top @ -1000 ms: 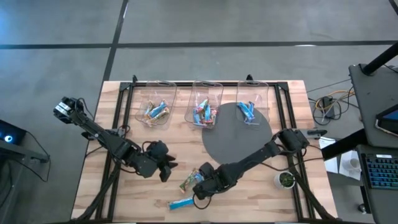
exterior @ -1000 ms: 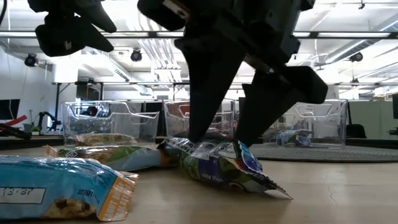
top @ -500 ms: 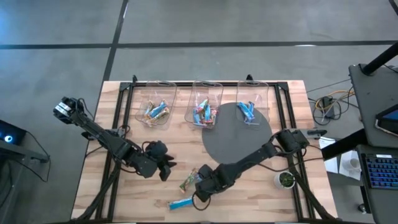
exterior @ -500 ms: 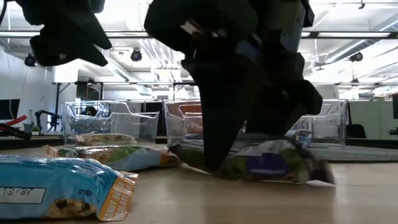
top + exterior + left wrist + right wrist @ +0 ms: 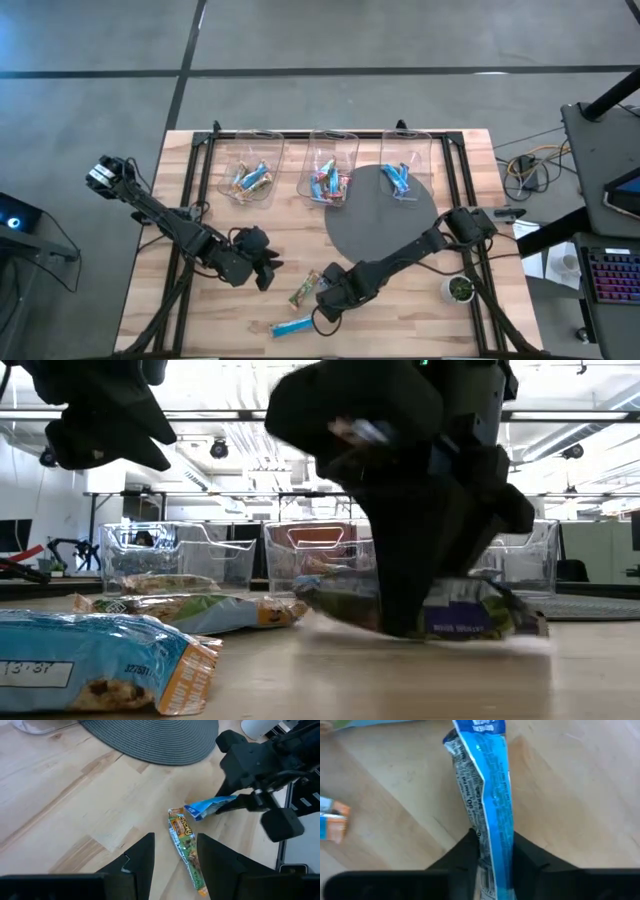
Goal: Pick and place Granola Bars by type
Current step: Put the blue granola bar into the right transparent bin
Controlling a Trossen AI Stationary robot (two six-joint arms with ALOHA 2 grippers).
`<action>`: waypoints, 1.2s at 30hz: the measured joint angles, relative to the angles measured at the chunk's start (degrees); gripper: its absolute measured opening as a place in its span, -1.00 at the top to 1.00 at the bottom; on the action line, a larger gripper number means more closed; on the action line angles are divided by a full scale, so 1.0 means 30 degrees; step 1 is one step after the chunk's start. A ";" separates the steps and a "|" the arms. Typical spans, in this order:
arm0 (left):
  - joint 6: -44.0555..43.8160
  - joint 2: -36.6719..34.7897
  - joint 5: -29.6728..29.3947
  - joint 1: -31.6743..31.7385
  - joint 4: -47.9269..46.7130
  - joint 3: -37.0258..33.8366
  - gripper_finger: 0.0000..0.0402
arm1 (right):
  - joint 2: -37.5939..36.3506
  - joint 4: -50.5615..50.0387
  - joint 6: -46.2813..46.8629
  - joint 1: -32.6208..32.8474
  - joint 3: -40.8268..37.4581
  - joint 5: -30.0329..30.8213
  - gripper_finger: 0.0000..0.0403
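Mostly you're done: three bins (image 5: 331,160) hold sorted bars. Near the mat (image 5: 380,215), right gripper (image 5: 326,296) clenches a blue-edged bar (image 5: 490,795); two lie loose; left gripper (image 5: 268,268) waits agape.

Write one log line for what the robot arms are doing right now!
right gripper: shut on blue-wrapped bar | left gripper: open, left of green bar | light blue bar: on table

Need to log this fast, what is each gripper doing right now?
Left gripper: open, holding nothing.
Right gripper: shut on a blue-wrapped granola bar.
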 joint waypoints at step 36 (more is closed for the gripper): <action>-0.1257 -0.0021 -0.2835 0.0208 0.0015 -0.0109 0.35 | -1.6473 -0.9210 0.1807 -1.1394 -0.8685 0.9347 0.69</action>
